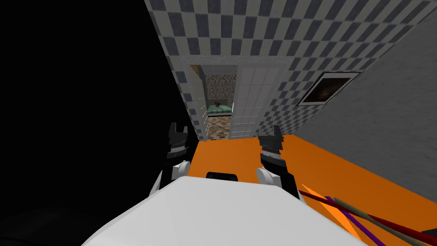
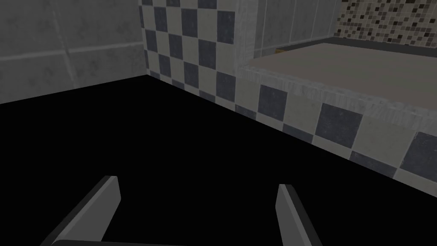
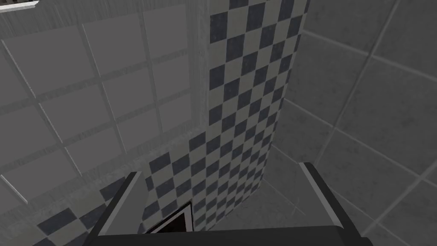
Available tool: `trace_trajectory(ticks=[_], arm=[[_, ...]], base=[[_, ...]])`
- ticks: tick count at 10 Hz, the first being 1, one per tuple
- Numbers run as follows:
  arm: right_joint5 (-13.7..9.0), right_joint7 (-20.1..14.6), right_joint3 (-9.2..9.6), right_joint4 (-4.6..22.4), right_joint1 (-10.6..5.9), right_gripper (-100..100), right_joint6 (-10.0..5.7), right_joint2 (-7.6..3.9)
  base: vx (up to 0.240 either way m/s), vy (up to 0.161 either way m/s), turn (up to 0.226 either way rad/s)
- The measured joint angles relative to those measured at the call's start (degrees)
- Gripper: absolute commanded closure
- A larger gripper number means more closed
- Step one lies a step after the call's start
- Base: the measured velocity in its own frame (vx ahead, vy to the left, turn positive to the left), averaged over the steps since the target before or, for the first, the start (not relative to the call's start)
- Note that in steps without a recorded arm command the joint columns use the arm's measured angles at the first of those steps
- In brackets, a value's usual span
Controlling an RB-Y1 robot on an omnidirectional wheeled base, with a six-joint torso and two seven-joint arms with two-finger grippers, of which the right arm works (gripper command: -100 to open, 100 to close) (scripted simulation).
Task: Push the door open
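At twelve o'clock from the robot the door (image 1: 252, 102) looks matt and pale, ruled into square panels with faint grey streaks. The checkered wall (image 1: 239, 25) around it is tile — dull, slightly mottled. At three o'clock the side wall (image 1: 384, 128) is grey, blotchy, rough-looking. The orange floor (image 1: 243, 156) is smooth and flat. Past the doorway, speckled mosaic (image 1: 219, 83).

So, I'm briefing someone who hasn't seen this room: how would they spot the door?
Find the checkered wall at the far end of the orange floor. In it, the door is the tall pale leaf beside the narrow gap. Unlike the dark-and-light checks around it, it bears a plain grid of pale squares.
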Motion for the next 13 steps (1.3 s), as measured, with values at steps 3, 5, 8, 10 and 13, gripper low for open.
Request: trace_trajectory(ticks=[3,5,8,10,13], arm=[[-2.22,-2.68,0.45,3.8,-1.02,-100,-1.52,-1.23],[-3.69,-4.51,0.94,6.04,-1.63,-100,-2.26,-1.81],[-5.72,-7.15,1.91,9.71,-2.24,-100,-4.0,-2.44],[-7.37,-9.16,2.21,12.44,-2.83,-100,-5.25,-3.11],[-10.36,-12.94,2.84,17.46,-4.29,-100,-7.12,-3.97]], base=[[0.164,-0.071,0.129],[0.157,-0.074,0.115],[0.104,-0.045,0.095],[0.113,-0.079,0.162],[0.134,-0.098,0.135]])
